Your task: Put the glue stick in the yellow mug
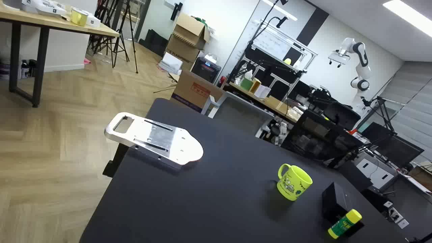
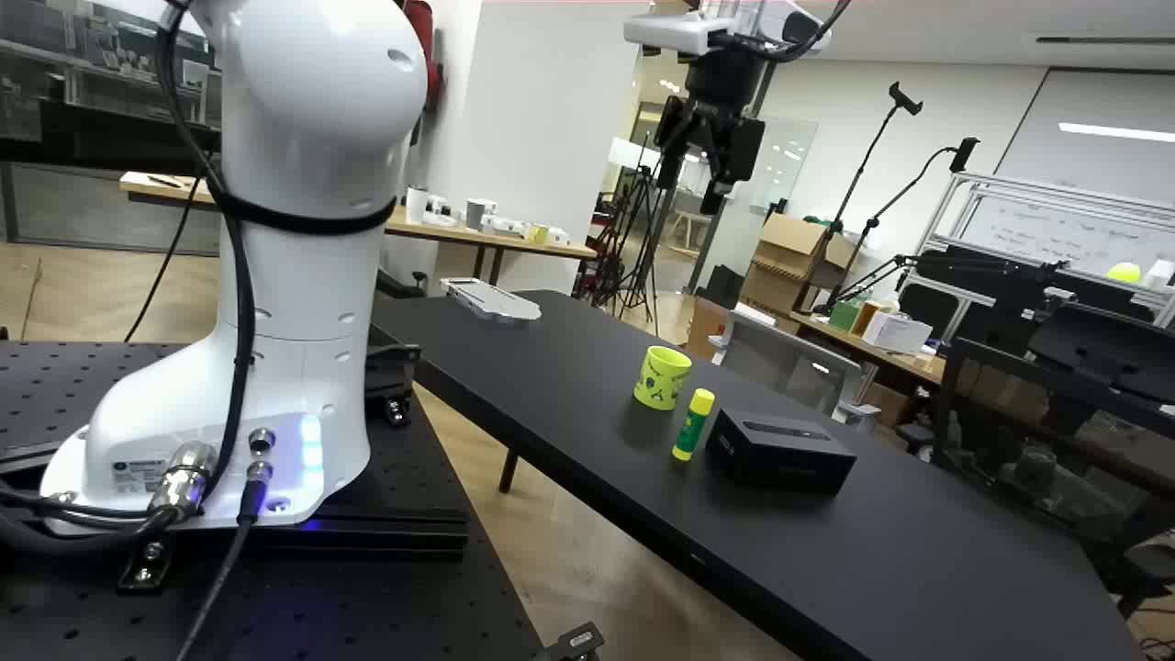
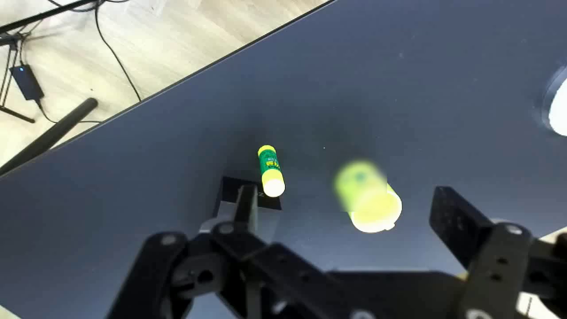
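The glue stick stands upright on the dark table, green in the middle with lime-yellow ends. It shows in both exterior views (image 1: 345,223) (image 2: 693,424) and in the wrist view (image 3: 269,165). The yellow mug stands upright a short way from it, in both exterior views (image 1: 291,184) (image 2: 659,378). In the wrist view the mug (image 3: 376,215) is partly blurred. My gripper (image 2: 693,188) hangs high above the table, open, touching nothing. In the wrist view the mug shows between my open gripper's (image 3: 345,201) fingers, well below, and the glue stick shows near the left fingertip.
A black box (image 1: 335,200) lies right beside the glue stick, also in an exterior view (image 2: 780,450). A silver metal plate (image 1: 162,138) lies at the table's far end (image 2: 494,299). The table's long edge (image 3: 212,65) shows in the wrist view. Chairs stand along the table.
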